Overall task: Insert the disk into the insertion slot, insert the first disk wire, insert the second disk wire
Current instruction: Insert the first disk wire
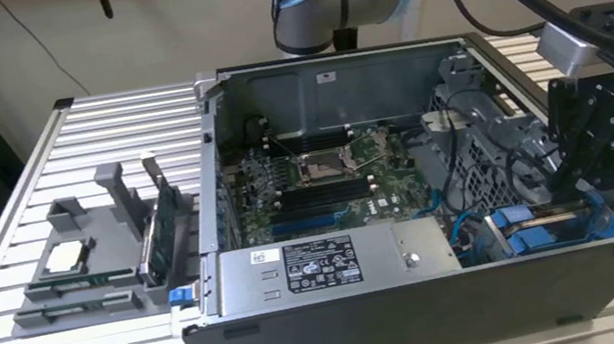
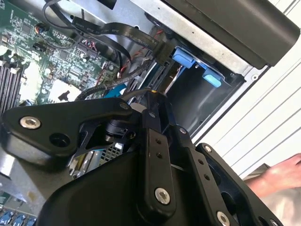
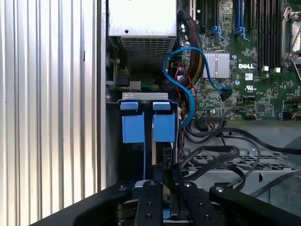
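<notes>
The disk sits in its blue carrier inside the insertion slot of the dark drive cage, beside a second blue carrier tab. The exterior view shows the blue carriers at the case's front corner, on that view's right. My gripper hangs just above them. Its black fingers stand close together at the disk's back edge. A thin black wire runs into the tips of the gripper, which look shut on its plug. The plug itself is mostly hidden by the fingers.
The open case holds the motherboard, a silver power supply, a blue cable and loose black cables near the cage. A grey holder with green cards stands on the exterior view's left. A hand rests outside the case.
</notes>
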Tool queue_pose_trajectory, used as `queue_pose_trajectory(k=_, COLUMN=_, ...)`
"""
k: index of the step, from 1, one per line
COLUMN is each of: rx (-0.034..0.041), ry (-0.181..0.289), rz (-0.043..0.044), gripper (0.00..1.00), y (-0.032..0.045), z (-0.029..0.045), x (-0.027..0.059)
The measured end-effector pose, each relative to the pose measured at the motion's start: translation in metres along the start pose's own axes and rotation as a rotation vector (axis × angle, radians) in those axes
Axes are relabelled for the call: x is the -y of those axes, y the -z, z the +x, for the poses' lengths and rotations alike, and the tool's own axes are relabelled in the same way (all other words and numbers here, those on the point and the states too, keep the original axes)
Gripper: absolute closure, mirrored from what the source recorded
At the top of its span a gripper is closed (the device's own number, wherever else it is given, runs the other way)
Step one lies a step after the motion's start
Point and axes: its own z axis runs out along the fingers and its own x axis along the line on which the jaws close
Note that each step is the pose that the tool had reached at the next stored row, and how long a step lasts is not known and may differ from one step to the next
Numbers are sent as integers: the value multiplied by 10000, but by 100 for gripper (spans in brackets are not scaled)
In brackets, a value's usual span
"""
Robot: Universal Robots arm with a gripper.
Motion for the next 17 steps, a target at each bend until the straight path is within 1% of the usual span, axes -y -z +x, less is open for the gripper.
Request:
queue_pose_trajectory(k=8, rx=1, ry=0, rz=0, gripper=81, y=0, z=-1, x=0)
queue_pose_trajectory(k=10, rx=14, ry=0, rz=-1, gripper=81, y=1, z=-1, x=0)
queue_pose_trajectory(k=11, rx=35, ry=2, rz=0, gripper=81, y=1, z=-1, x=0)
queue_pose_trajectory(k=13, rx=121, ry=7, rz=-2, gripper=81, y=-3, z=-1, x=1)
queue_pose_trajectory(k=15, rx=174, ry=11, rz=-3, gripper=81, y=-10, z=-4, x=1)
queue_pose_trajectory(k=17, rx=249, ry=14, rz=-5, gripper=81, y=-18, z=-4, x=6)
